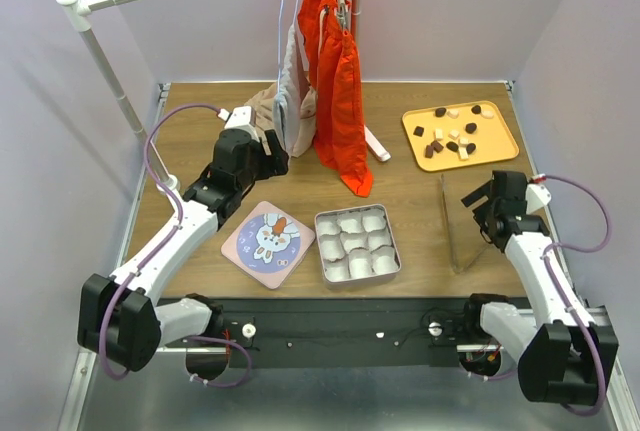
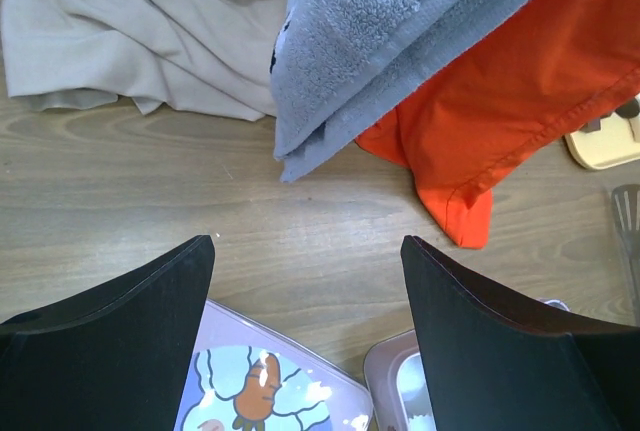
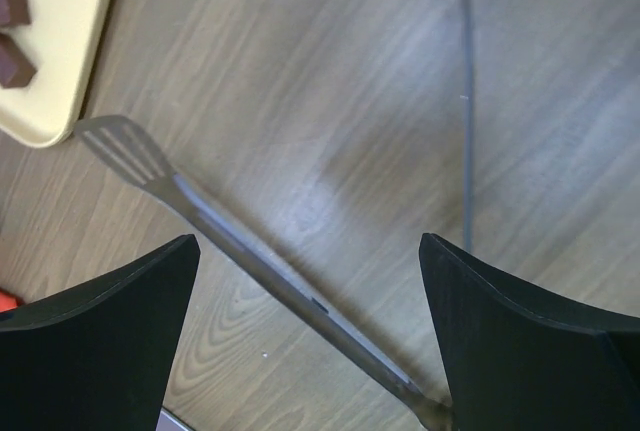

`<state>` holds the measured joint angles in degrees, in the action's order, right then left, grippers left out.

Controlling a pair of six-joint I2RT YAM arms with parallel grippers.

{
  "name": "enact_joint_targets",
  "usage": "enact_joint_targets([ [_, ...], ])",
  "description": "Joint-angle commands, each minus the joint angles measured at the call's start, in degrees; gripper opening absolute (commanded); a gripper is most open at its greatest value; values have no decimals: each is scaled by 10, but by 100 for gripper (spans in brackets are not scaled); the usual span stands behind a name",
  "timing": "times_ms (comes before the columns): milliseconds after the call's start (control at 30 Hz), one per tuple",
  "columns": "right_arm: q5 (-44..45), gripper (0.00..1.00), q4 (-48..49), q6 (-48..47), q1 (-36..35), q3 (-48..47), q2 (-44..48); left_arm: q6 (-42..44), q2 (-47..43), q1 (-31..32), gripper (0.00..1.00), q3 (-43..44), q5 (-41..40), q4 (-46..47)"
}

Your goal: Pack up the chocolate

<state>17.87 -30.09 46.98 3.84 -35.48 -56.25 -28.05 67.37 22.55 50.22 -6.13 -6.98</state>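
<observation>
The chocolate [image 1: 440,111], dark and cream-white bits, lies on a yellow tray [image 1: 495,141] at the back right; two dark pieces [image 3: 15,61] show at the edge of the right wrist view. A metal tin [image 1: 318,241] with white paper cups sits at the front centre. Its rabbit-print lid [image 1: 268,238] lies to its left. My left gripper [image 1: 272,156] [image 2: 307,246] stands open over bare wood behind the lid and tin. The right gripper [image 1: 476,209] [image 3: 308,243] is open above metal tongs [image 1: 448,221] [image 3: 260,256], with nothing between the fingers.
An orange garment [image 1: 340,81] and a grey towel [image 1: 293,91] hang from a rack down to the table's back centre. A beige cloth [image 2: 140,31] is heaped behind the left gripper. The rack's white pole [image 1: 115,91] stands at the back left.
</observation>
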Motion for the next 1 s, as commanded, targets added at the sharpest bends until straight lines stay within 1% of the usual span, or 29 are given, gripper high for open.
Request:
enact_joint_targets([
  [0, 39, 100, -38, 32, 23, 21, 36, 26, -1, -8, 86, 2, 32, -12],
  [200, 59, 100, -82, 60, 34, 14, 13, 27, 2, -15, 86, 6, 43, -7],
  [300, 37, 100, -82, 96, 37, 37, -6, 22, 9, -16, 86, 5, 51, -1],
  [333, 32, 100, -80, 122, 36, 45, -12, 20, 14, -18, 86, 5, 49, -1],
  [433, 31, 98, -51, 131, 36, 61, -39, 8, 23, -22, 86, 4, 53, -2],
  [500, 33, 89, -41, 125, 36, 63, -60, 5, 25, -24, 86, 0, 56, 0],
  [533, 31, 83, -29, 117, 37, 67, -64, 5, 26, -24, 86, -1, 58, 0],
  [567, 27, 74, -21, 109, 36, 69, -66, 5, 26, -24, 86, -2, 59, 0],
  [633, 10, 67, -9, 98, 36, 74, -64, 5, 27, -24, 86, -1, 57, -2],
  [733, 0, 53, 0, 94, 36, 81, -51, 1, 22, -24, 86, -5, 52, -1],
  [767, 0, 43, 0, 94, 36, 82, -48, 0, 22, -24, 86, -6, 51, -2],
  [800, 2, 36, -1, 94, 36, 82, -47, 1, 22, -24, 86, -6, 51, -1],
  [833, 6, 26, -1, 92, 36, 81, -46, 1, 21, -24, 86, -6, 50, -2],
  [867, 9, 12, -1, 92, 36, 81, -45, 2, 21, -24, 86, -6, 49, -3],
  [933, 13, 3, -2, 91, 36, 80, -45, 3, 18, -24, 86, -6, 43, -9],
  [967, 16, 1, -3, 91, 36, 80, -41, 3, 18, -24, 86, -7, 39, -11],
])
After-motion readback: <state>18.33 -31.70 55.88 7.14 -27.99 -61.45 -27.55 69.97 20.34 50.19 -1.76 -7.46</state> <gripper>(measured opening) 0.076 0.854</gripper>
